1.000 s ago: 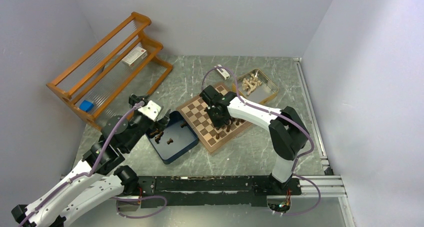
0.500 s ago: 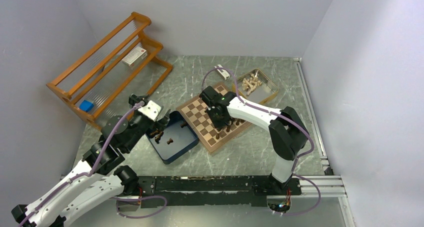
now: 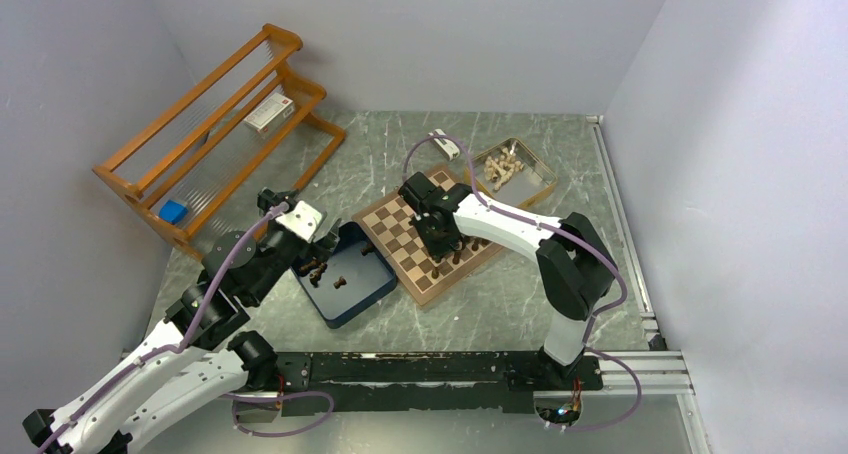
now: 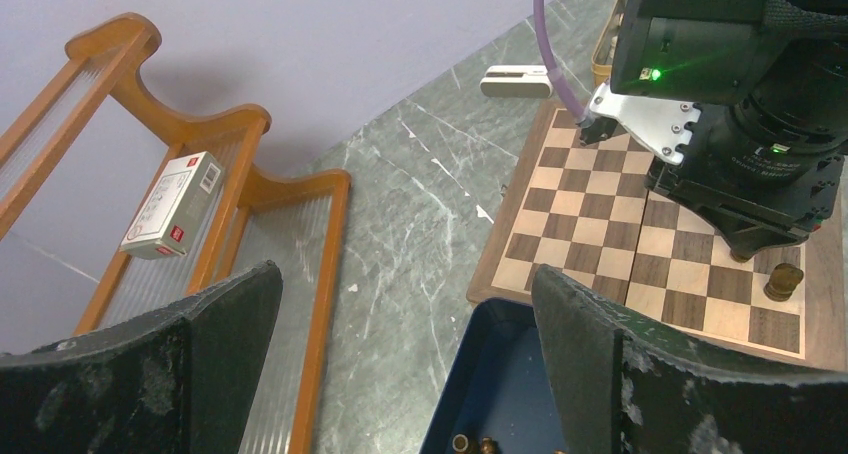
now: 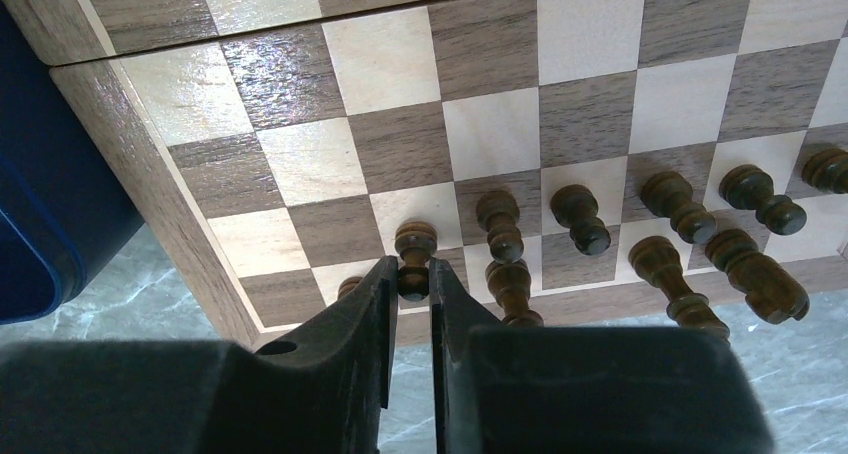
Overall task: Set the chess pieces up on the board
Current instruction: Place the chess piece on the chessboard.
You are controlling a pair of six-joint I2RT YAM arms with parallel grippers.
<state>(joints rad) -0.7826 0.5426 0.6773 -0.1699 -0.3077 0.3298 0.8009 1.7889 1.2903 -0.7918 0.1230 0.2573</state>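
From above, the board (image 3: 385, 224) is lying askew at the middle of the worktop (image 3: 480, 309), with a blue box (image 3: 360, 292) just beside its left edge. Dark pieces (image 3: 466, 253) are standing along the board's near-right edge, and a few more are lying in the box. The right arm (image 3: 510, 229) is reaching over that edge with its jaws pointing down among the pieces. From here I cannot tell how they are set. The left arm (image 3: 250, 264) is hanging its jaws over the box's far-left corner. A tin (image 3: 535, 179) of pale pieces is sitting just beyond the board, and a wooden rack (image 3: 200, 144) is standing at the far left.

The left wrist camera is showing the left jaws gaping wide and holding nothing, above the box's far rim. Beyond them the right arm's wrist is hovering over the board, and one dark piece is standing on a square near the board's edge. A small white carton (image 4: 170, 204) is lying on the rack.

The right wrist camera is looking down on the board's near rows. The right jaws are standing only a sliver apart, one on each side of an upright pawn (image 5: 415, 242) near the board's corner. I cannot tell whether they are pressing it or just clearing it. More dark pieces are standing in two rows to the pawn's right, each apart from its neighbours. The box is showing at the left, beside the board's border.
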